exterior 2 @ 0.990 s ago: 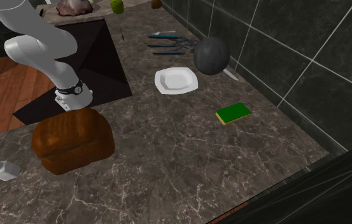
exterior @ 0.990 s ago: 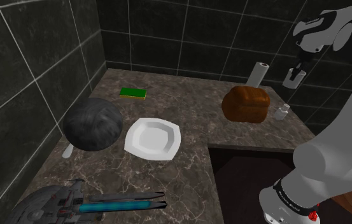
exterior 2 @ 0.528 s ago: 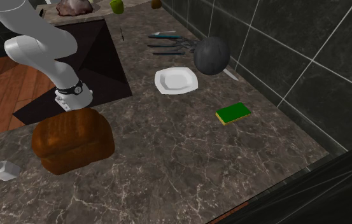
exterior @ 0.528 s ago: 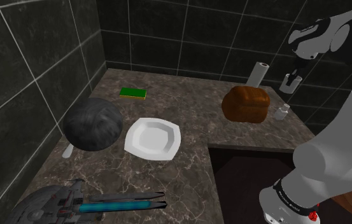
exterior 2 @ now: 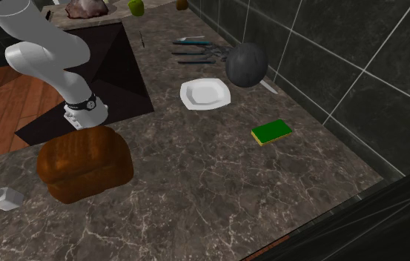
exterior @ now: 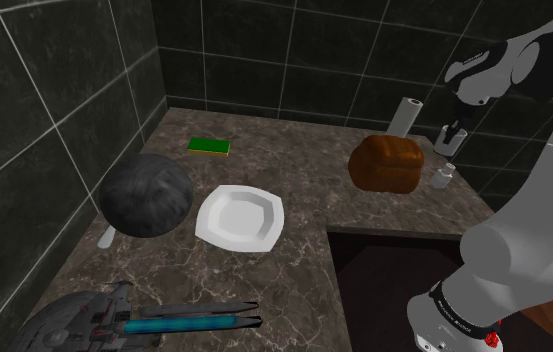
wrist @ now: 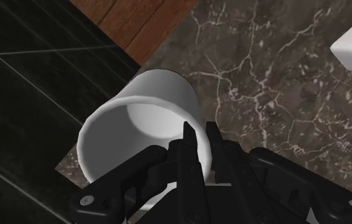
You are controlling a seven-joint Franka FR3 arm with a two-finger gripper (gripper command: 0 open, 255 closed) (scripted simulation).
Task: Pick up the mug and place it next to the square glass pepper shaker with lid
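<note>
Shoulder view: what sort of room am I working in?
Most likely a kitchen: a stone-patterned counter against dark tiled walls, with a bread loaf, a white plate and a sponge on it.

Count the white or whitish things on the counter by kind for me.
mug: 1
plate: 1
shaker: 1
whitish handle beside the dark round thing: 1
upright roll behind the bread: 1
Total: 5

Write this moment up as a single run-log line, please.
stage: placing | pincer: shut on mug rim | shaker: close by on counter | release: pending
</note>
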